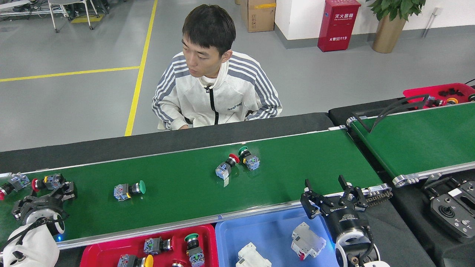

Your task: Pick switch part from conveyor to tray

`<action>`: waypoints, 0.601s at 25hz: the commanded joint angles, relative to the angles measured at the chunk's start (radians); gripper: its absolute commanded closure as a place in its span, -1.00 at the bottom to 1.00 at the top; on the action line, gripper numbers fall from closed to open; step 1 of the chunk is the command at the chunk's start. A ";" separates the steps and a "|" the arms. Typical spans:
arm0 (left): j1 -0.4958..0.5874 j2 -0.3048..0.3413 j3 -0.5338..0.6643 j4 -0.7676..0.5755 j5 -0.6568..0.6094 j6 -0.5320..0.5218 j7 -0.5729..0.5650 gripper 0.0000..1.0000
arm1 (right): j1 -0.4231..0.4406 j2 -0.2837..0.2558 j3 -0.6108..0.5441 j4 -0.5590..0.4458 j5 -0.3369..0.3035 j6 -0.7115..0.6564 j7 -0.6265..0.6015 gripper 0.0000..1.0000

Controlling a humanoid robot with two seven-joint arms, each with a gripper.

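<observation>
The conveyor (pixel 297 174) runs across the head view as a long green belt. On it lie a green-capped switch part (pixel 130 188), a red-capped one (pixel 226 167) touching another green-capped one (pixel 248 158), and two more at the left end (pixel 46 181). My left gripper (pixel 42 196) sits open on the belt just short of those left-end parts and holds nothing. My right gripper (pixel 329 194) is open and empty above the belt's near rail, at the right end of the blue tray (pixel 267 230). The red tray (pixel 107 250) holds several switch parts.
A person (pixel 217 92) sits behind the conveyor, facing it. White breakers (pixel 306 241) lie in the blue tray. A shorter green belt (pixel 426 137) with a black guide bar stands at the right, a red bin (pixel 438 91) behind it. A black controller (pixel 452 213) lies at lower right.
</observation>
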 commanded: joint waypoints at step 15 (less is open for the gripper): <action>0.824 -0.226 0.090 -1.030 0.012 -0.826 -0.003 -1.00 | 0.010 -0.023 -0.116 -0.075 -0.004 -0.002 -0.005 -1.00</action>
